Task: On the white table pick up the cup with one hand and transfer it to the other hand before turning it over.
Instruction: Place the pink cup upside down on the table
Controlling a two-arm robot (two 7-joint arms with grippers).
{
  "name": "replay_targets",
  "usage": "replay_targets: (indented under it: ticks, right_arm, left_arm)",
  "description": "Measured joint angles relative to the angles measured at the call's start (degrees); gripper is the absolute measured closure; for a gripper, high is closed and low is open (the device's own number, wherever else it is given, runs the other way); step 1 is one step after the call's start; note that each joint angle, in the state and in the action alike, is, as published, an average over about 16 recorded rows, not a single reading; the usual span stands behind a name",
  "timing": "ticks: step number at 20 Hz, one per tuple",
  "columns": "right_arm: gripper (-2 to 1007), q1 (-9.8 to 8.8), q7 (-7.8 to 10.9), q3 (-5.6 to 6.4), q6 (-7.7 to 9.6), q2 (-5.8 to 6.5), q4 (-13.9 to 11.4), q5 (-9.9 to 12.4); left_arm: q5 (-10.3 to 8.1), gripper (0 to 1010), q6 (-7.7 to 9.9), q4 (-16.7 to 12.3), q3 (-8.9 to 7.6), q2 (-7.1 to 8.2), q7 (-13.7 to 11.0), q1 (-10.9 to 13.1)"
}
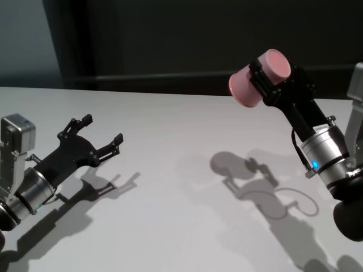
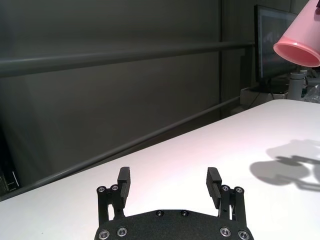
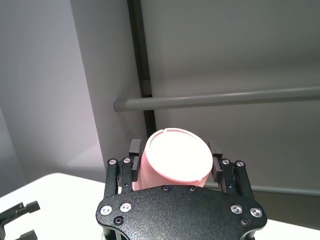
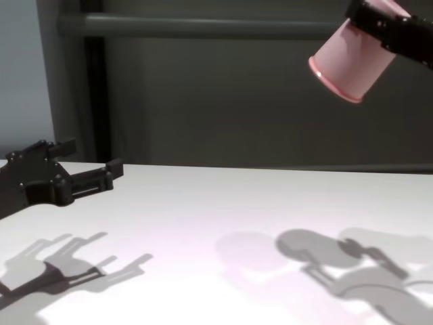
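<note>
The pink cup (image 1: 247, 86) hangs high above the white table (image 1: 181, 192) at the back right. It lies tilted, with its rim facing left and down and its base up. My right gripper (image 1: 261, 81), on the arm with the blue light, is shut on the cup's sides. The right wrist view shows the cup (image 3: 175, 157) between the fingers (image 3: 134, 149). Its open rim shows in the chest view (image 4: 342, 74) and the left wrist view (image 2: 299, 42). My left gripper (image 1: 102, 128) stands open and empty, low over the table's left side, pointing toward the cup.
A dark wall with a horizontal rail (image 4: 203, 26) runs behind the table's far edge. A monitor (image 2: 272, 35) stands beyond the table. Shadows of both arms fall on the bare tabletop between the grippers.
</note>
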Motion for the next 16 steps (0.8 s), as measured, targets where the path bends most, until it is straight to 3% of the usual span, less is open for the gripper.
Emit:
replay_targets:
  ticks: [7, 16]
  right_arm:
    - [219, 1.58, 0.73, -3.37, 5.21, 0.90, 1.46, -4.99]
    - [219, 3.83, 3.00, -7.81, 10.23, -0.26, 5.73, -9.13]
  left_arm:
    - [0.00, 9, 0.00, 0.00, 0.00, 0.00, 0.00, 0.00]
    - [0.00, 9, 0.00, 0.00, 0.00, 0.00, 0.00, 0.00]
